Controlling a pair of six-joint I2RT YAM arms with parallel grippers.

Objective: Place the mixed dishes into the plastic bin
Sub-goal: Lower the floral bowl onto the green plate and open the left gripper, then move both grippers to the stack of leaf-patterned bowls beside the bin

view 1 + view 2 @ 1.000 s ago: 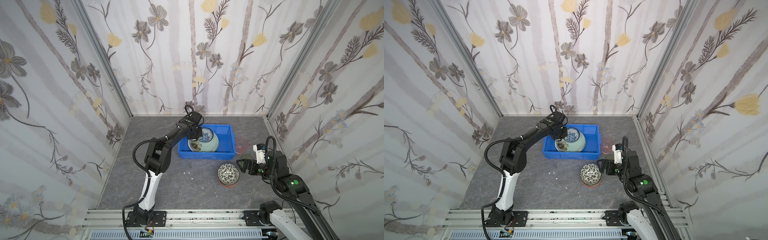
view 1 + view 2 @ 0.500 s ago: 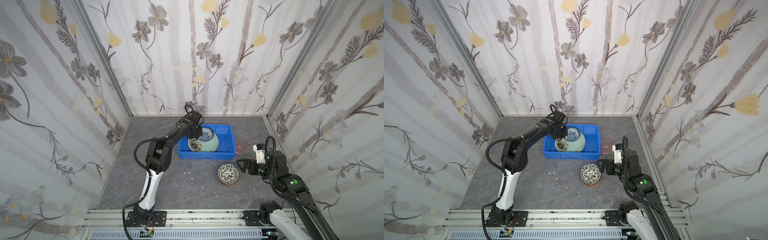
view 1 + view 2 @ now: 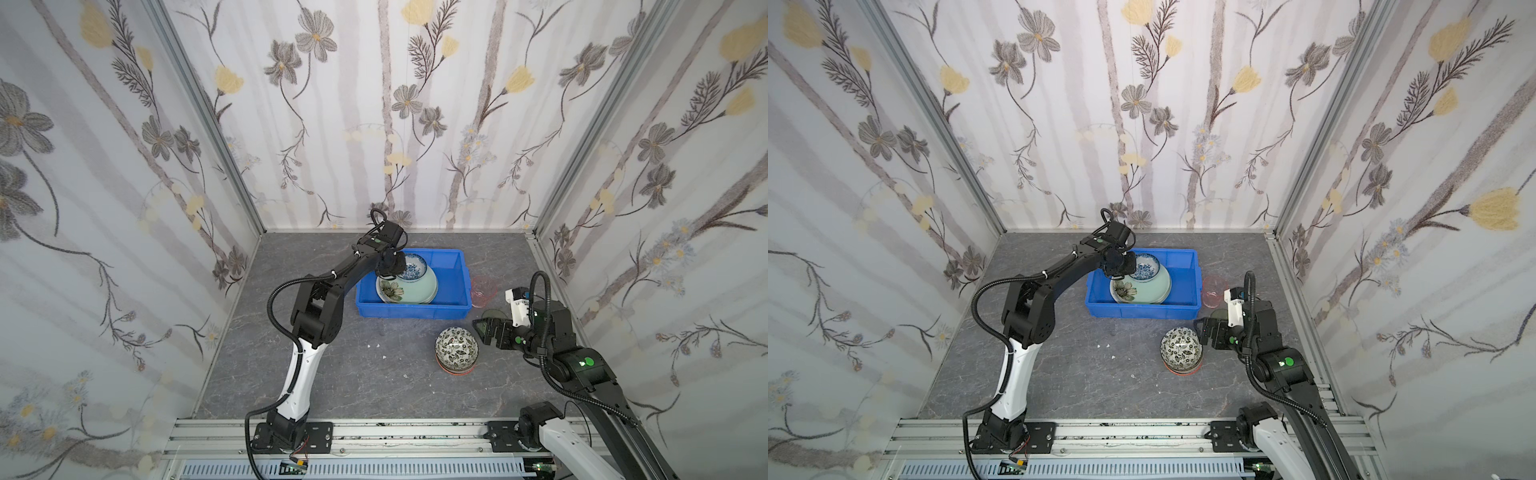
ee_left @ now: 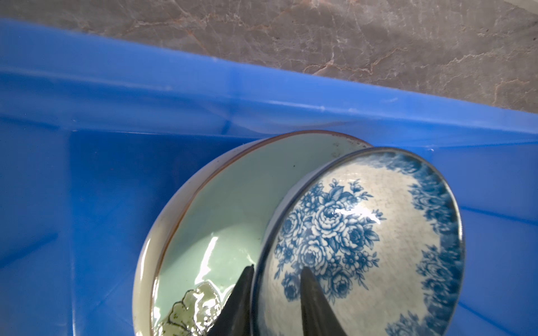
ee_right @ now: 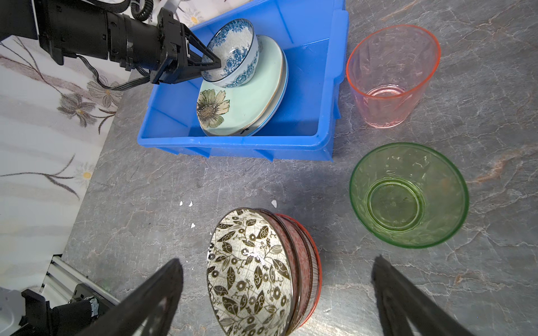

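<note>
Ok: L pincer (image 4: 275, 269) slack, astride the rim of the blue-white bowl (image 4: 364, 241), inner finger clear of it. Bowl sits tilted on mint plate (image 4: 227, 209) in blue bin (image 4: 174, 96). R pincer (image 5: 276, 260) spread wide, empty; b/w bowl stack (image 5: 250, 270) just beside its tips, green tumbler (image 5: 407, 195) near.

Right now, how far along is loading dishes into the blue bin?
Done: the mint green flower plate lies in the blue plastic bin. In hand: the left gripper straddles, loosely, the rim of the blue-white floral bowl resting on that plate. Left: the black-white patterned bowl stack, clear pink tumbler and clear green tumbler outside, by the open right gripper.
</note>
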